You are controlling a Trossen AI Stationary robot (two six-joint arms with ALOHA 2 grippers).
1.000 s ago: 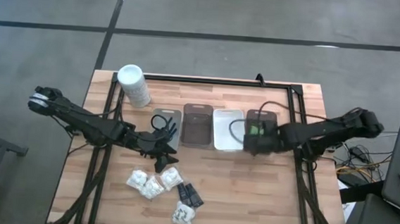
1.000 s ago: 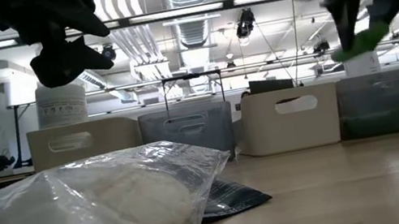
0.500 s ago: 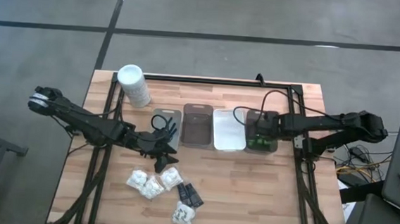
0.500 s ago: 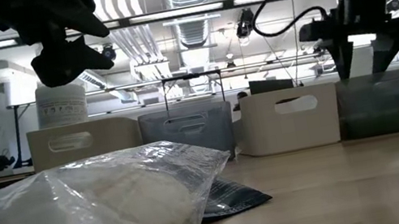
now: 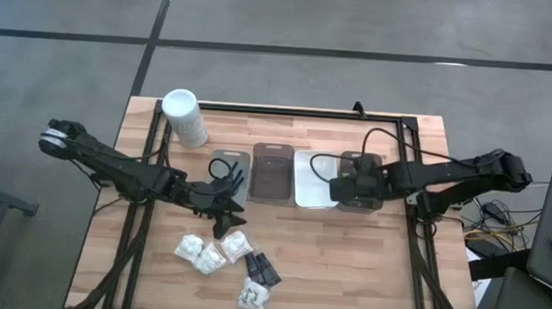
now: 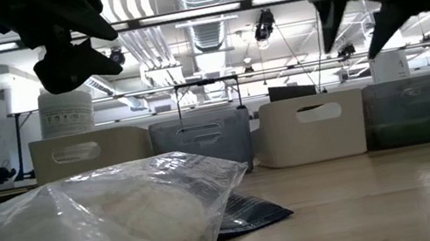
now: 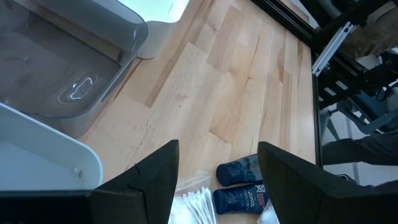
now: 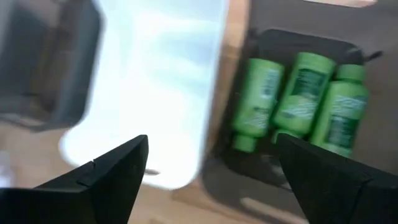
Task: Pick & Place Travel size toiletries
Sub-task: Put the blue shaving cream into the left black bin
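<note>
Three bright green bottles (image 8: 298, 102) with printed labels, lying side by side in the dark tray (image 5: 360, 172) toward the desk's (image 5: 346, 267) right edge. Right hand (image 5: 340, 186) released above; left hand (image 5: 222, 201) spread, empty.

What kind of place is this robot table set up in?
Probably a robotics lab or workshop: bare grey concrete floor around the wooden table, long ceiling strip lights and exposed ducts, and cabling beside the rig.

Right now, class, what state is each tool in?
Left tool: open, empty, above the table near the packets.
Right tool: open, holding nothing, over the tray with three green bottles.
</note>
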